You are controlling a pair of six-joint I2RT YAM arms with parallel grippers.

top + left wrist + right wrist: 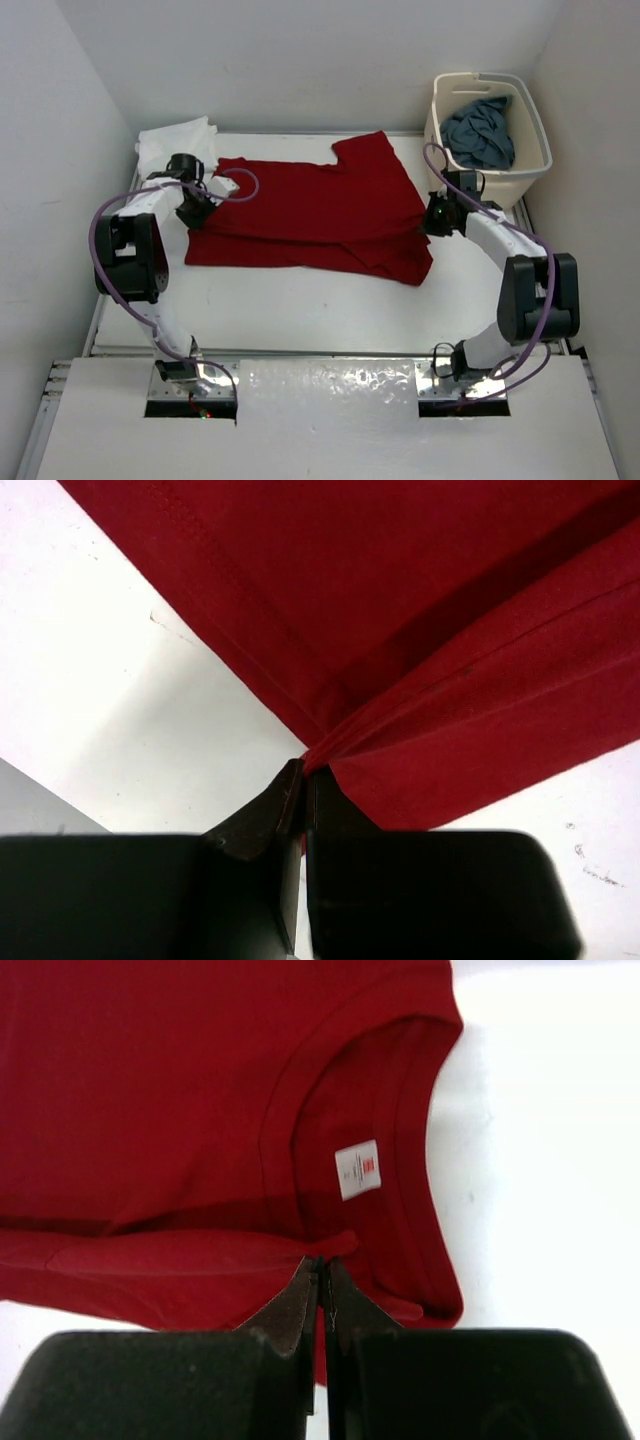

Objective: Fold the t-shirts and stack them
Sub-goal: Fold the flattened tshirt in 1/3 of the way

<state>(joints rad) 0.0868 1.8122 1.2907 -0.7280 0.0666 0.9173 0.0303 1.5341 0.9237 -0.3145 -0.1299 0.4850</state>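
Note:
A bright red t-shirt lies spread across the middle of the table, with a fold along its near side. My left gripper is shut on a bunched bit of the shirt's left edge; the top view shows this gripper at that edge. My right gripper is shut on a fold of red cloth just below the collar and its white label; from above this gripper is at the shirt's right edge. A white t-shirt lies folded at the back left. A slate blue-grey t-shirt sits in the basket.
The cream laundry basket stands at the back right corner, close behind my right arm. White walls close in the table on the left, back and right. Bare white tabletop shows between the red shirt and the arm bases.

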